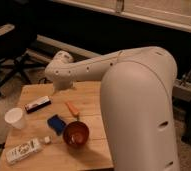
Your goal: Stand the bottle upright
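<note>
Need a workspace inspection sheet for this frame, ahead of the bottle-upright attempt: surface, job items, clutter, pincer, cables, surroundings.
surface: wooden table, no spill seen.
job's things: bottle lying on its side at the front left corner, not yet upright.
clutter: white paper cup upright near the left edge; black-and-white bar lying flat; orange item; blue item; reddish bowl.
pincer: at the arm's end over the rear left of the table, open, holding nothing, apart from the bottle.
cables: nothing seen.
surroundings: office chair left of the table; white robot arm covers the right side.
</note>
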`<state>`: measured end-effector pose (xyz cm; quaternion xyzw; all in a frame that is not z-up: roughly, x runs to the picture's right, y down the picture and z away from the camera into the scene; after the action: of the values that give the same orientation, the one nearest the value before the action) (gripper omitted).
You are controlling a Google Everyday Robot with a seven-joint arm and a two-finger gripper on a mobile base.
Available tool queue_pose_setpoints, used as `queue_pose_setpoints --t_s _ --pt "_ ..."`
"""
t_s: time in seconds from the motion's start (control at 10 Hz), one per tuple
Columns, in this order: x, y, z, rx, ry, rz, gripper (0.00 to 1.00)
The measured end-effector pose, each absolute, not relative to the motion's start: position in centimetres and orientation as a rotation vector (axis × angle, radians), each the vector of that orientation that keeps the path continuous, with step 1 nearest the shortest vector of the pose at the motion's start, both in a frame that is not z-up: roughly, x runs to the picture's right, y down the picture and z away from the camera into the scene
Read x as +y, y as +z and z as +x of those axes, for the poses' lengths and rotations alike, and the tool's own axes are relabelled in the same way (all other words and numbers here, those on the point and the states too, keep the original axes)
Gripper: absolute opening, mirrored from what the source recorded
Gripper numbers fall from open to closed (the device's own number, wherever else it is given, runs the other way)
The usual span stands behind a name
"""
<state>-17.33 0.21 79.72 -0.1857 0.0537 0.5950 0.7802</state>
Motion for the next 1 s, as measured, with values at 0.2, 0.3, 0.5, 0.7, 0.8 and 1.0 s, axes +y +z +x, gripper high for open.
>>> queue_pose_setpoints --t_s 0.2,0.3,0.5,0.7,0.8,1.0 --pt "0.2 79.7 -17.4 0.114 1.277 -0.399 0.80" --pt "0.1 79.7 -17.6 0.099 1.248 -0.398 0.80" --pt "0.2 79.4 -18.6 0.047 1.157 -0.411 0.80" --pt "0.7 78.6 -20.4 -0.037 1.006 -0.445 0.80" --pt "1.4 77.9 -21.5 -0.089 0.901 -0.479 0.80" --pt "3.7 76.6 -23.1 -0.172 0.694 -0.578 0.80"
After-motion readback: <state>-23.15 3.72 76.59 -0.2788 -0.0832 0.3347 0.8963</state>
